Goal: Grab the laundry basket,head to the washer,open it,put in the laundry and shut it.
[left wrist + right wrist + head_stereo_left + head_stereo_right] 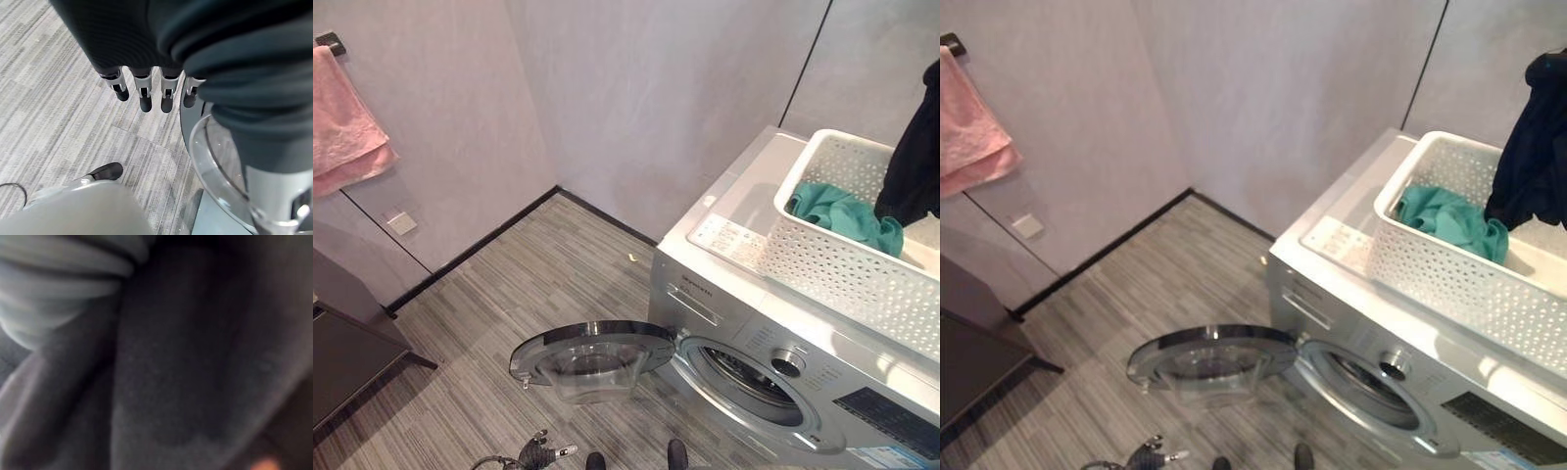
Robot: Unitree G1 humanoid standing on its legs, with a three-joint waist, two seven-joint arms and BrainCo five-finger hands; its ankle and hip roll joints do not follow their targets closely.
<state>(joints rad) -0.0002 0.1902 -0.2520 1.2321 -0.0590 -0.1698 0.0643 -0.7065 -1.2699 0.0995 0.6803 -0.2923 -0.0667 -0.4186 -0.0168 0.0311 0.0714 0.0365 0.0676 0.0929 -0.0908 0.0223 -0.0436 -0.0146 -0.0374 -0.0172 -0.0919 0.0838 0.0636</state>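
The silver front-loading washer (pixel 734 294) stands at the right with its round glass door (pixel 592 354) swung open low over the floor, and the drum opening (pixel 749 377) shows dark. On its top sits the white perforated laundry basket (pixel 842 264) with a teal cloth (pixel 847 215) inside. A dark garment (pixel 915 157) hangs above the basket's right end, its lower end still inside it. The same dark cloth (pixel 186 362) lies right against my right hand (pixel 63 274). My left hand (pixel 145 95) hangs open above the floor, fingers straight, beside the door's glass (pixel 215 161).
A pink towel (pixel 347 137) hangs on the left wall above a wall socket (pixel 401 222). A low dark cabinet (pixel 352 352) stands at the lower left. Grey striped floor runs from the door to the wall corner.
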